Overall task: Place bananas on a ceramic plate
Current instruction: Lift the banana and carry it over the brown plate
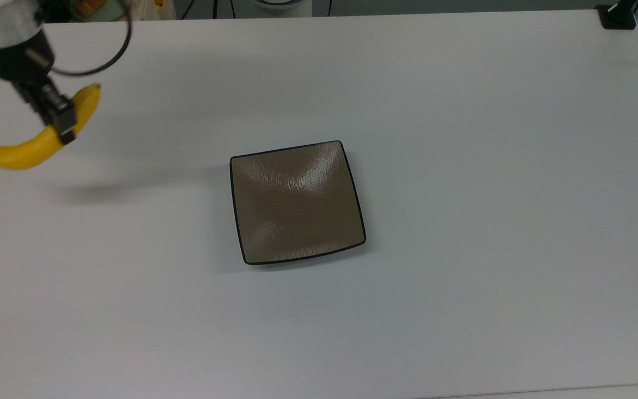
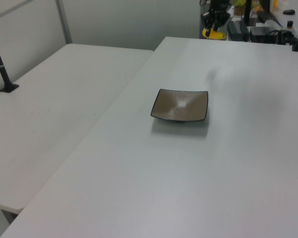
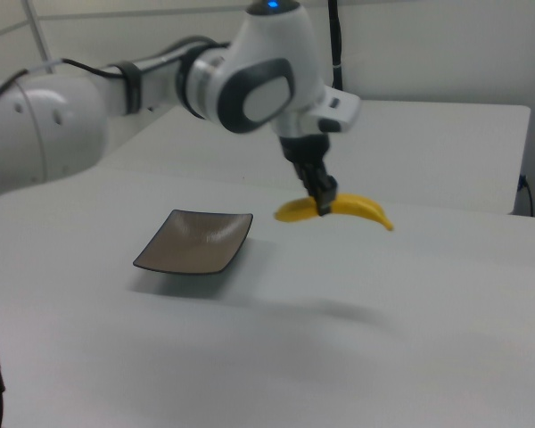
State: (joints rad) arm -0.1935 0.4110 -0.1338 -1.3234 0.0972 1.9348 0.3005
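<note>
The black two-finger end effector (image 1: 64, 128) is closed on the smooth, bright yellow curved banana (image 1: 36, 145), pinching it near mid-length and holding it in the air above the white counter (image 1: 463, 166); its shadow lies on the surface beneath. In the right view the banana (image 3: 334, 209) hangs roughly level, both ends drooping slightly from the grip of the end effector (image 3: 324, 207). In the top view it sits near the top view's left edge, well apart from the square glossy brown ceramic plate with a thin black rim (image 1: 297, 202), which lies bare at the counter's middle. In the left view the plate (image 2: 180, 105) is mid-counter and the fruit (image 2: 214, 34) is at the far end.

The step in hand looks like the carry toward the plate. To do it well, keep the height until the fruit is over the dished centre, then lower. Turning the wrist so the banana runs along the plate's diagonal would give it most room. Release only once it rests on the glaze: the smooth curve may rock or slide if dropped.
</note>
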